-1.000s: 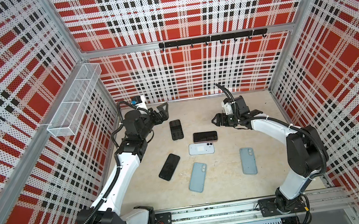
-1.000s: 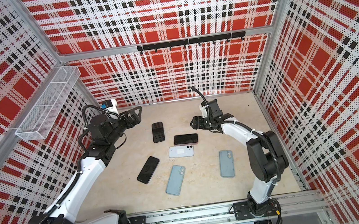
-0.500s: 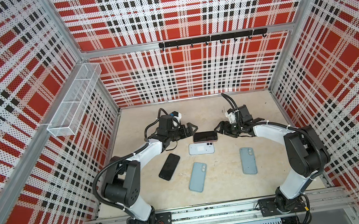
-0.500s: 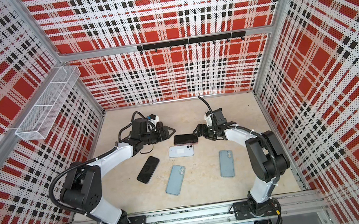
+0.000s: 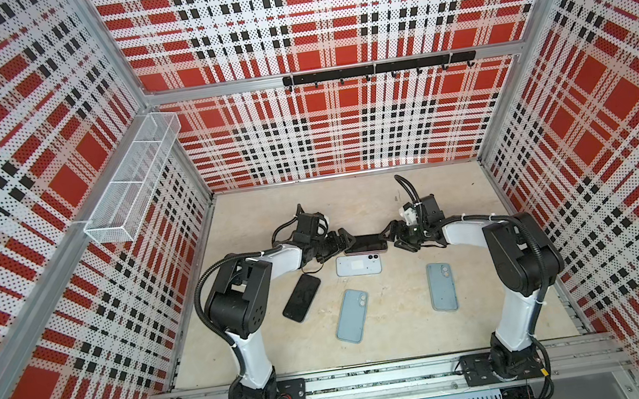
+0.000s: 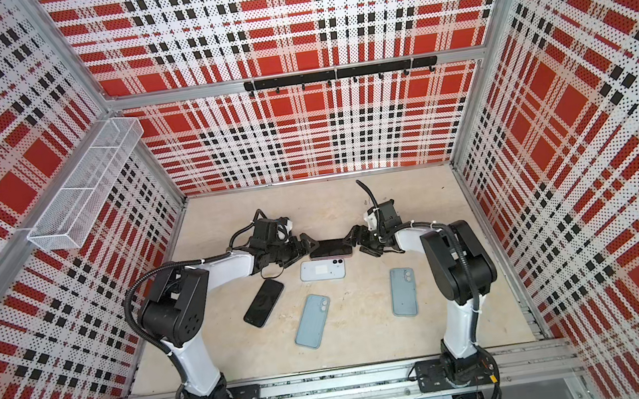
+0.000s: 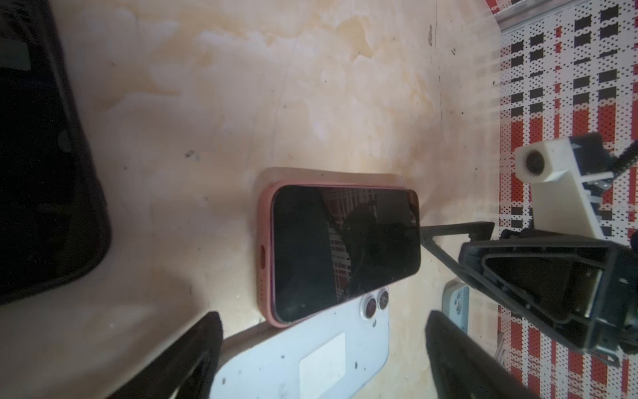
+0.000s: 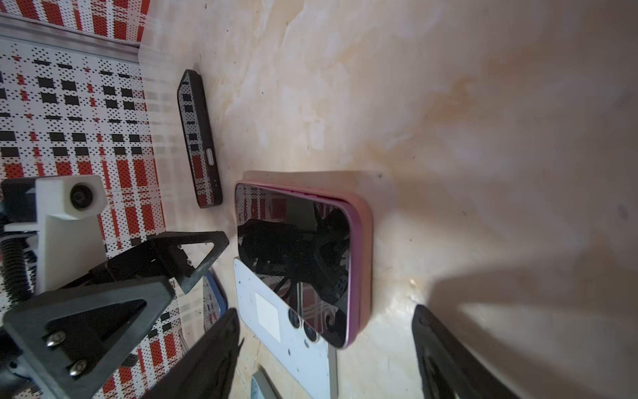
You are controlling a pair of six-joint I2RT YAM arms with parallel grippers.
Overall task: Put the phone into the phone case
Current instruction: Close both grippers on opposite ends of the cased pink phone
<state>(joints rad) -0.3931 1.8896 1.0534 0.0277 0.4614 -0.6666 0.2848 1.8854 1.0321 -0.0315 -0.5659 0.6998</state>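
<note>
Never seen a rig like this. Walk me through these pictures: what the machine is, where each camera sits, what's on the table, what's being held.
This is a two-armed robot inside a plaid-walled booth, and each arm ends in a two-fingered gripper. Two pictures look down from overhead. The two close-ups come from cameras on the wrists. On the beige table lies a dark-screened phone in a pink case, seemingly not pressed flush. Nearby are a white phone lying back up, a black phone, a blue-grey case and a second blue-grey case. The left gripper and right gripper stand open at the cased phone's two short ends. Neither holds anything.
</note>
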